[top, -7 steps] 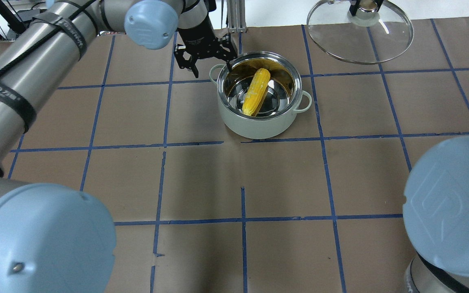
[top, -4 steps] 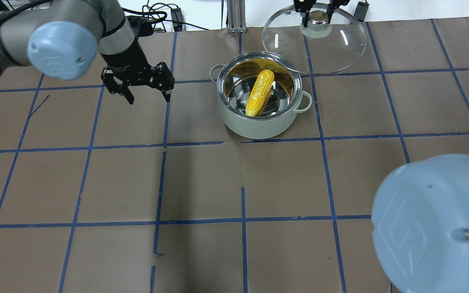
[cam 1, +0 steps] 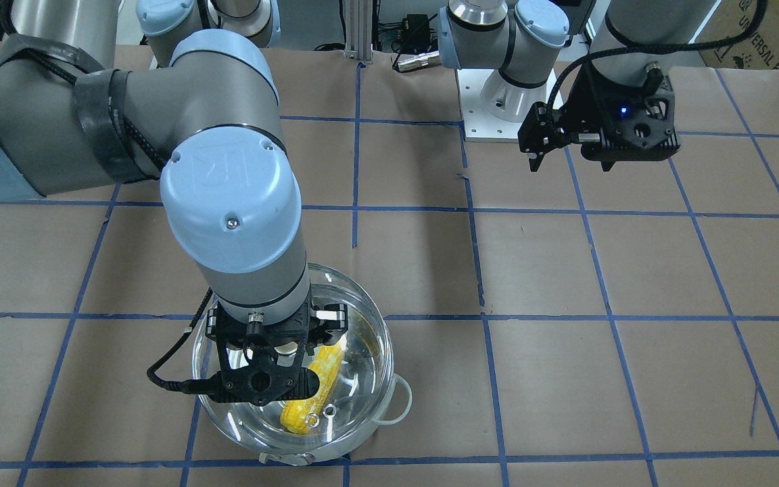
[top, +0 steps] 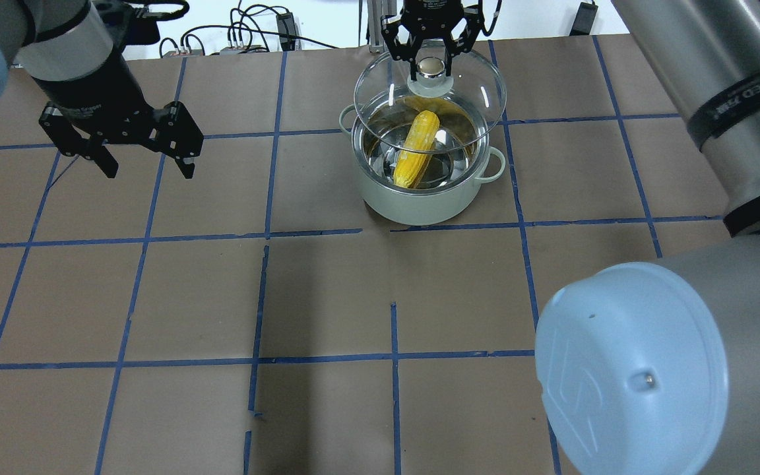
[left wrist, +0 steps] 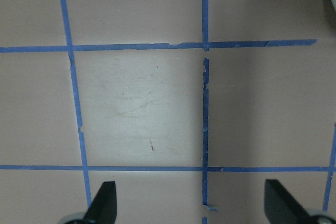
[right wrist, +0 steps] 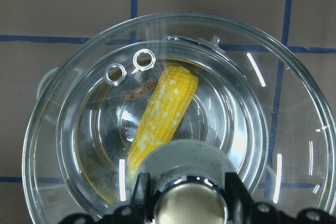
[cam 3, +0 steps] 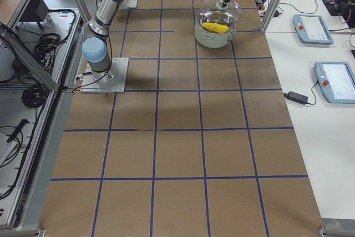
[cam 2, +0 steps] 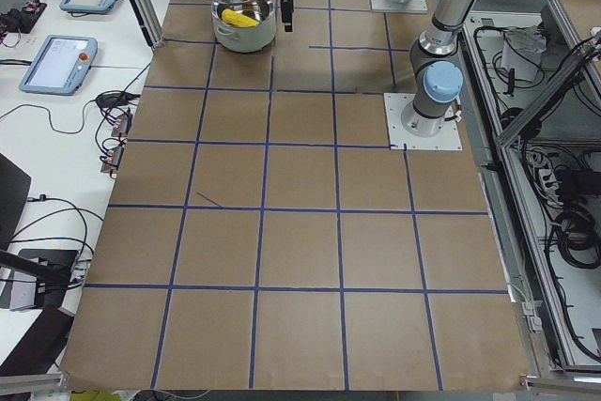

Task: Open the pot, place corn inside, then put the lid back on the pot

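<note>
Clear lid over pot mouth

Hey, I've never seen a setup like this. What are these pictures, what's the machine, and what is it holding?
Two robot arms work at a table papered brown with blue tape lines. All pictures show one moment: one from above and behind the robot, one facing it, two from the table's ends, one from each wrist. The right hand grips a glass lid by its knob, holding it over a steel pot, apparently not seated. A yellow corn cob lies in the pot. The left hand hangs open and empty, off to the side.
</note>
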Action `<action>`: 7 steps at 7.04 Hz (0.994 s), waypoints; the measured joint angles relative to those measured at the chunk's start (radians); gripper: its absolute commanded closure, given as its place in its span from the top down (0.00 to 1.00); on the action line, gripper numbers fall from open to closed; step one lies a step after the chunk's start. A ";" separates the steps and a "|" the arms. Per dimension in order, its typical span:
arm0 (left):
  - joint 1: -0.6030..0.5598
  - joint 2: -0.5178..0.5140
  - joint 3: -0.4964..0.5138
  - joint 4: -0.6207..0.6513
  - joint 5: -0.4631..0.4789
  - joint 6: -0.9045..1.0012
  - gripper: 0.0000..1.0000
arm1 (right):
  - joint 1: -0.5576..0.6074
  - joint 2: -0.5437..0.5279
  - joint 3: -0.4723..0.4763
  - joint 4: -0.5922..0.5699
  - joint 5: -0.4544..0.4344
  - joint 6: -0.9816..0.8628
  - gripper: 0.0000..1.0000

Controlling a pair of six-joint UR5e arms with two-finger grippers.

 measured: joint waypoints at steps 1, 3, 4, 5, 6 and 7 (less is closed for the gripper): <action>-0.011 -0.015 0.030 -0.009 -0.002 0.002 1.00 | 0.002 0.009 0.000 -0.024 0.001 0.004 0.05; -0.023 -0.037 0.045 -0.010 -0.032 0.008 1.00 | 0.003 0.030 0.005 -0.056 0.000 0.001 0.04; -0.020 -0.039 0.047 -0.007 -0.041 0.011 1.00 | 0.002 0.037 0.018 -0.063 0.000 -0.004 0.04; -0.013 -0.034 0.047 -0.002 -0.044 0.021 1.00 | -0.003 0.038 0.044 -0.078 -0.001 -0.010 0.04; -0.007 -0.024 0.040 0.000 -0.044 0.036 1.00 | -0.004 0.031 0.076 -0.100 -0.001 -0.014 0.04; -0.006 -0.026 0.043 0.002 -0.042 0.039 1.00 | -0.004 0.022 0.100 -0.115 -0.001 -0.017 0.04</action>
